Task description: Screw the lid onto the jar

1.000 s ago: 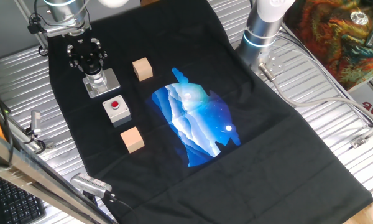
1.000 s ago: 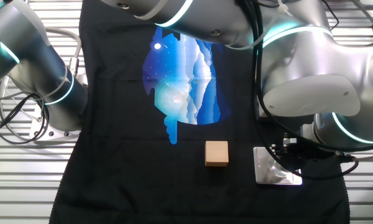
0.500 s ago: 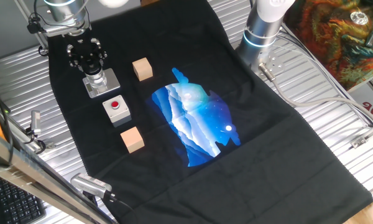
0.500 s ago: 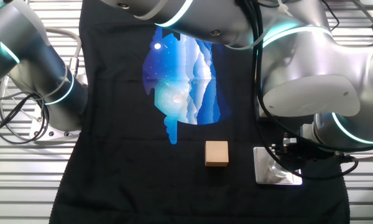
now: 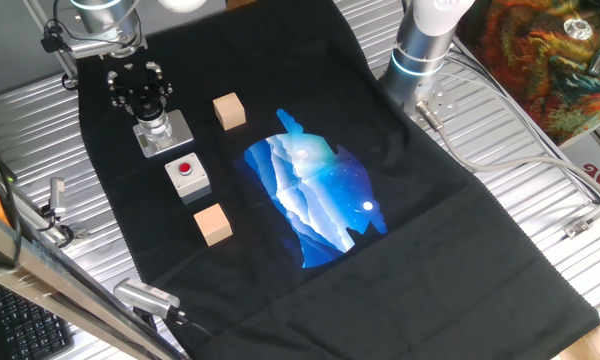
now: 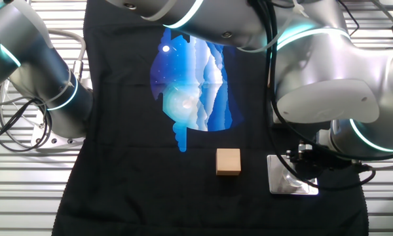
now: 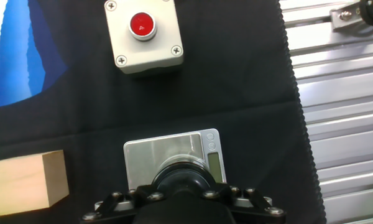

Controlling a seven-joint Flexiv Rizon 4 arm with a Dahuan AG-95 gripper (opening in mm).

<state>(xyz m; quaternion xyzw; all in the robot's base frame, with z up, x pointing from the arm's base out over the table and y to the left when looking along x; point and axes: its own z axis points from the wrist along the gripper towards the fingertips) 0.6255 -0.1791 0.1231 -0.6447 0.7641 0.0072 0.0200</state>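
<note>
Black two-finger gripper [image 5: 143, 100] right down over the small pale jar [image 5: 158, 128] on a small grey digital scale. Hard to tell how wide the fingers are, or what they hold. Small round black lid [image 7: 183, 177] just under the hand. Grey box with a red round button [image 5: 187, 173] near. One wooden cube [image 5: 229, 110] beside, another [image 5: 212, 222] further off.

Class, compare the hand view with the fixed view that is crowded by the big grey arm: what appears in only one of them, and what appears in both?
Only the hand view shows the grey box with the red button. Only that fixed view shows the whole blue print on the black cloth and the second arm. Both show a wooden cube and the digital scale under the jar, with the gripper right over the jar.
</note>
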